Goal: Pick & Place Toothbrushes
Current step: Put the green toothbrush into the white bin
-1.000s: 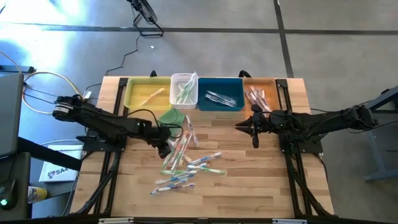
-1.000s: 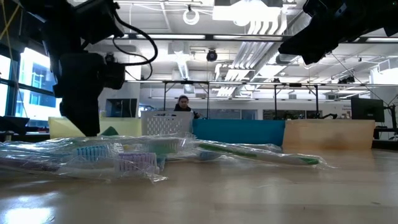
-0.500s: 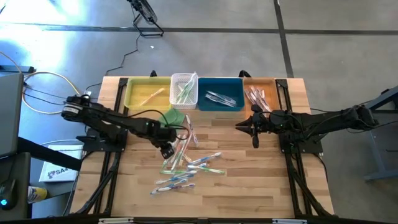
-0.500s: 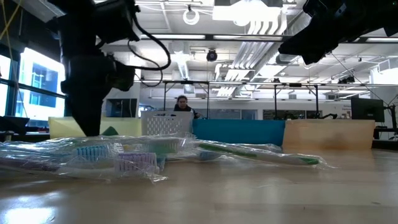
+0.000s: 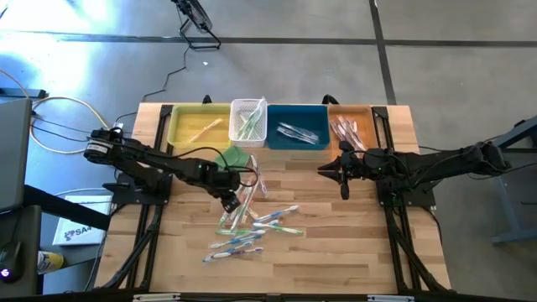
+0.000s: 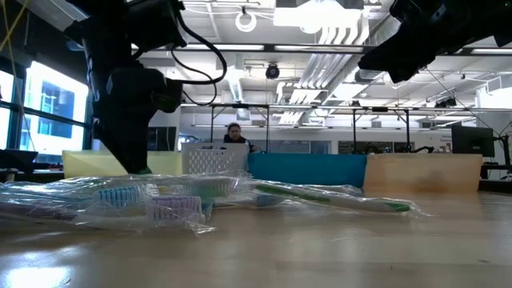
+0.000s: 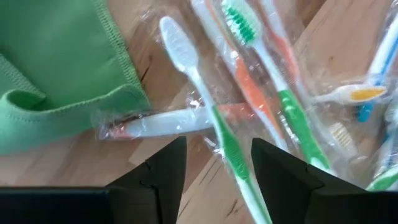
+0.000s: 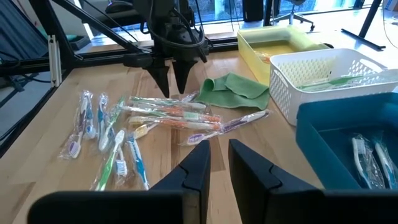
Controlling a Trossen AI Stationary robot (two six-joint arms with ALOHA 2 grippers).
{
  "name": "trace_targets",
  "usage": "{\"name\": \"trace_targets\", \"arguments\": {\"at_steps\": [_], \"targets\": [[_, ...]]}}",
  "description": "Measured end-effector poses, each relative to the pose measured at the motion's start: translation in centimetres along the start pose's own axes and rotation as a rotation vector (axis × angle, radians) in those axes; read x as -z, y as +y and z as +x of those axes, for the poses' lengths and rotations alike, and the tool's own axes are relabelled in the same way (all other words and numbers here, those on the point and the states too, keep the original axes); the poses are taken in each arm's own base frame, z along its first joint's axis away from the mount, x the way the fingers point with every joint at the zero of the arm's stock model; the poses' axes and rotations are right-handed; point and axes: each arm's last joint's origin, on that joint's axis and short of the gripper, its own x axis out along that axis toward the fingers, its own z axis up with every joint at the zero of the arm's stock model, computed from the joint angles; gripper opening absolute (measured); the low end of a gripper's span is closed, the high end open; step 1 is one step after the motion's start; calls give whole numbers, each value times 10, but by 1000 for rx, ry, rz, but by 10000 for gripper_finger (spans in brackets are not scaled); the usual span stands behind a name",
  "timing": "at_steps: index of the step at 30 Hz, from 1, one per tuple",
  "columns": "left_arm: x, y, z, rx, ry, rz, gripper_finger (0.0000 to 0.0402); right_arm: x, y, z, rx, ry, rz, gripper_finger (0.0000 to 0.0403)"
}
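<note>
Left gripper [image 5: 230,201] is down over the left side of the toothbrush pile [image 5: 250,222], fingers apart, nothing between them that I can see. From its wrist view a green-handled brush [image 7: 231,151] runs up through the gap between the fingers [image 7: 163,171], with the green cloth [image 7: 59,81] just beside. Loose toothbrushes lie mid-table in clear wrappers. More sit in the yellow bin [image 5: 198,127], white basket [image 5: 248,120], blue bin [image 5: 297,127] and wooden bin [image 5: 351,126] along the far edge. Right gripper [image 5: 345,186] waits near the wooden bin, fingers slightly apart, empty.
</note>
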Motion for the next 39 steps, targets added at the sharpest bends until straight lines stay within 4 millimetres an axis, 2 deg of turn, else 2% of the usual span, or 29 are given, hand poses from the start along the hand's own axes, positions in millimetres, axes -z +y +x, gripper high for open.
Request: {"name": "trace_targets", "arguments": {"at_steps": [20, 27, 39], "targets": [[13, -14, -1, -5, -28, -46, 177, 0, 0, 0, 0, 0, 0, 50], [13, -13, -1, -25, -37, -47, 177, 0, 0, 0, -1, 0, 0, 50], [14, -14, 22, -34, 28, -39, 177, 1, 0, 0, 0, 8, -1, 50]]}}
